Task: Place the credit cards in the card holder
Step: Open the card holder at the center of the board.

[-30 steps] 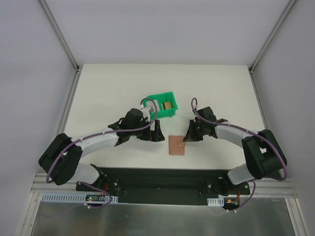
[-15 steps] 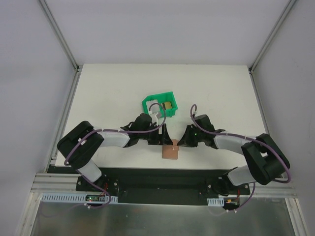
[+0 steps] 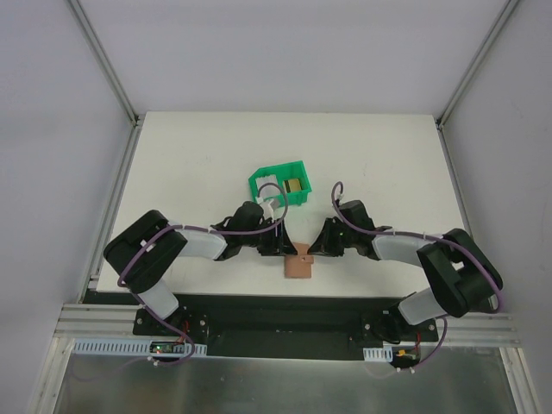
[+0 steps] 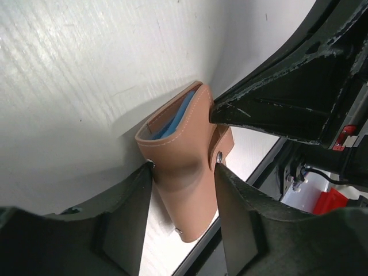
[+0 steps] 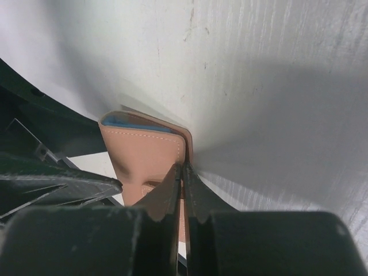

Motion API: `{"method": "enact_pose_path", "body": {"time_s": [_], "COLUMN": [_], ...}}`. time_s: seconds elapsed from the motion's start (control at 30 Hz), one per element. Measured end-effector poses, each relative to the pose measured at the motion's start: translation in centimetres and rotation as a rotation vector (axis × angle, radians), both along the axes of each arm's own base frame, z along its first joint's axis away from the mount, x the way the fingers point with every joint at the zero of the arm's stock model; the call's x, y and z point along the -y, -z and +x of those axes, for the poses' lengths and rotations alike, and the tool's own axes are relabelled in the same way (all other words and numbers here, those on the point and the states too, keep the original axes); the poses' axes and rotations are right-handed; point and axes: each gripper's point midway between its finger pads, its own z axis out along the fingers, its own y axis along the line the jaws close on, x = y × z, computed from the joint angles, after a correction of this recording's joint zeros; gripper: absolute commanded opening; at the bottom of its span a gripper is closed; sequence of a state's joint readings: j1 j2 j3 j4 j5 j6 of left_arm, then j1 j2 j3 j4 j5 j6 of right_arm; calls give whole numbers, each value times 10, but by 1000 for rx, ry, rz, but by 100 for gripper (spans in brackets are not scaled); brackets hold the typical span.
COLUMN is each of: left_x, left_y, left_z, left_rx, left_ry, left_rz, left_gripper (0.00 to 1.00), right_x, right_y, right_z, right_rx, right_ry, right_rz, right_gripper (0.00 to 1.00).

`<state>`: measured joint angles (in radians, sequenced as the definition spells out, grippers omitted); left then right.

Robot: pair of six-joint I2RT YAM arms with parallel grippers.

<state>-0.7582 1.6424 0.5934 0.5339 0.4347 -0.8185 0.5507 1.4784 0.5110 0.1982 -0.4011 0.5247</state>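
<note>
the card holder (image 3: 299,266) is a small tan-brown leather wallet. it is folded over, and a bit of blue peeks out of the gap at one end. its snap tab (image 4: 221,150) has a shiny stud. it is near the front edge of the table (image 3: 198,155). a gold card (image 3: 294,185) lies in the green bin (image 3: 278,168), apart from the wallet.

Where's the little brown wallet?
Top view: the card holder sits near the table's front edge, between the left tool and right tool, nearer than the green bin.
</note>
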Motion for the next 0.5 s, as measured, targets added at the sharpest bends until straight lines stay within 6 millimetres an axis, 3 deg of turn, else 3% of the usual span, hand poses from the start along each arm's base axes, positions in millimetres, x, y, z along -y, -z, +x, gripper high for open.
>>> {"method": "enact_pose_path", "body": {"time_s": [0.1,0.23,0.33,0.43,0.5], "left_x": [-2,-4,-4,-5,-6], "left_y": [3,4,2,2,4], "left_z": [-3,-5,-5,-5,-6], "left_rx": [-12,-9,4,14,17], "left_ry": [2,8,15,25,31], "left_rz": [9,19,18,23,31], "left_gripper": [27,30,42,40,29], "right_x": [-1,-3,-4,-6,-8], "right_y": [0,0,-1,-1,-1], "right_z": [0,1,1,1,1], "right_rx": [0,-4,-3,-1,-1], "right_ry": [-2,-8,-15,-23,-27], "right_rz": [4,9,18,29,35], "right_gripper": [7,7,8,9,10]}}
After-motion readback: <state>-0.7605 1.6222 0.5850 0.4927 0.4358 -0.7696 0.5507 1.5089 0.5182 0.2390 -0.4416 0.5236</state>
